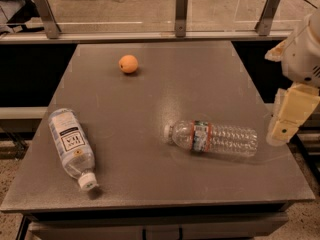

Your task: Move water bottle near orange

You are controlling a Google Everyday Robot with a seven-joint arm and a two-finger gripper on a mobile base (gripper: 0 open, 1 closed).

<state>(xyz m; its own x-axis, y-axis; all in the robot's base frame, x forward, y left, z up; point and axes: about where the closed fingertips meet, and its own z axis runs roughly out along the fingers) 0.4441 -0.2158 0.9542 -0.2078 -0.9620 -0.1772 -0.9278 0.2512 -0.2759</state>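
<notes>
The water bottle (212, 138), lying flat, looks light, slick and squashy; grasp its ribbed middle (gripper (282, 126), right edge, holds nothing; fully open).

The gripper (281, 130) hangs just right of the water bottle (212, 137), at the table (200, 74) edge, with nothing between them. From the water bottle up-left to the orange (128, 63), the tabletop lies bare. The labelled bottle (71, 145) lies well left of the water bottle, off that line.

Labelled bottle (70, 145): lying flat, front-left, white cap toward us.
Table (210, 84): grey top, gripper (281, 130) at its right edge.
Back rail (150, 35): three metal brackets.
</notes>
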